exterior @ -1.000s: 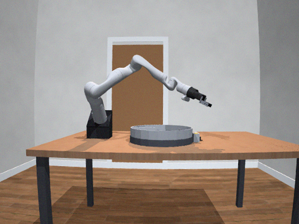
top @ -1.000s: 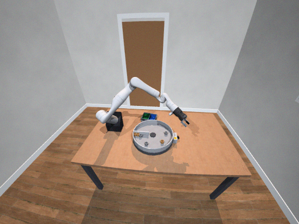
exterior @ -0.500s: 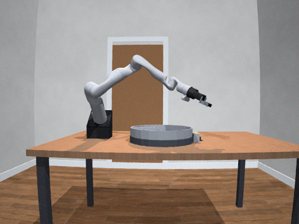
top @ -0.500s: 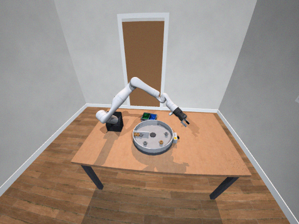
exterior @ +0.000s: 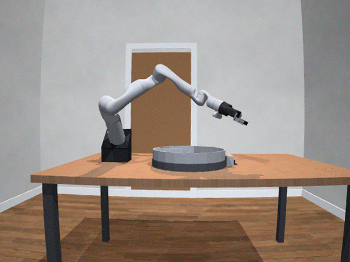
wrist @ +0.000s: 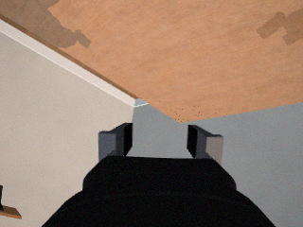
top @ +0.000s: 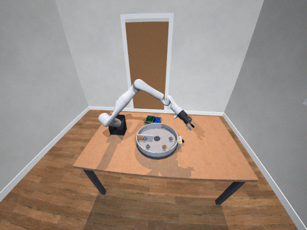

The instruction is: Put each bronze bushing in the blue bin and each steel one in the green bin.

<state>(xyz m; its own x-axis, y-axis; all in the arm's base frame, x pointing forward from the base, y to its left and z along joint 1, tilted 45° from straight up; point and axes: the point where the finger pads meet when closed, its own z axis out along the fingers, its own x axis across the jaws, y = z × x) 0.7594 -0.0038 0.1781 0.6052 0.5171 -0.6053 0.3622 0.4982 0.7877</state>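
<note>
The round walled turntable (top: 158, 154) (exterior: 189, 158) stands mid-table. Inside it, two bronze bushings and a steel bushing (top: 145, 138) sit in a row along a light divider at the left. A steel bushing (top: 147, 146) is at the front left, a bronze bushing (top: 164, 146) at the front right, and another steel bushing (top: 171, 138) at the right. The green bin (top: 149, 119) and the blue bin (top: 157, 120) stand side by side behind the turntable; what they hold is too small to tell. My gripper (top: 191, 127) (exterior: 241, 121) (wrist: 159, 135) is open and empty, high above the table right of the turntable.
A small white box with a yellow mark (top: 180, 142) (exterior: 229, 160) sits against the turntable's right side. The arm's black base block (top: 117, 130) (exterior: 116, 154) stands at the left. The divider (top: 149, 136) reaches from the turntable's left wall toward its dark hub (top: 157, 138).
</note>
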